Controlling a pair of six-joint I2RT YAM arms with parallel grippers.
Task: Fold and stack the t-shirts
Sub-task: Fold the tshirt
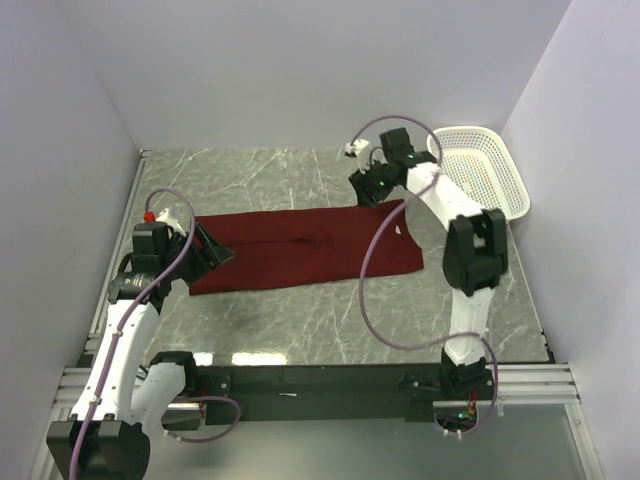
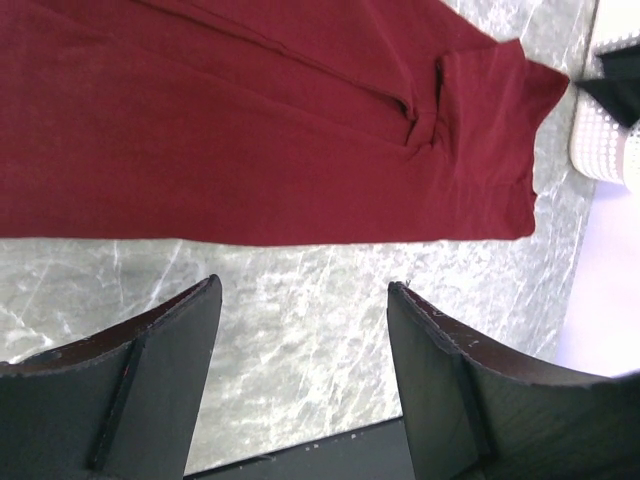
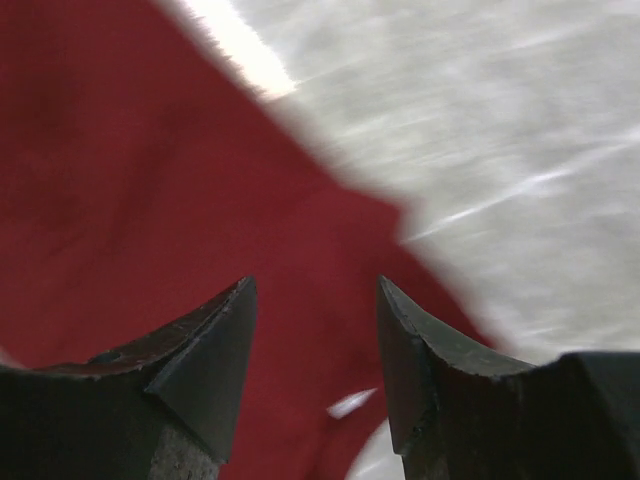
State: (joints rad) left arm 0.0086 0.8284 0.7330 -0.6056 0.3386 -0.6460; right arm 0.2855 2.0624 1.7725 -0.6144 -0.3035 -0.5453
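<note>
- Shirt (image 1: 305, 248): maroon, folded into a long band, lying flat on the table (image 1: 300, 330) and running left to right across its middle.
- Left gripper (image 2: 305, 285): jaws wide apart and holding nothing, at the shirt's left end, over bare marble beside the cloth's edge.
- Right gripper (image 3: 315, 285): jaws apart and empty, above the shirt's far right corner; this view is blurred.
- Basket (image 1: 490, 170): white, in the table's far right corner, apart from the shirt.

Left arm (image 1: 120, 335) leans forward, wrist angled down, its jaws wide apart with nothing between them; right arm (image 1: 472, 250) bends at the elbow, jaws parted, empty
</note>
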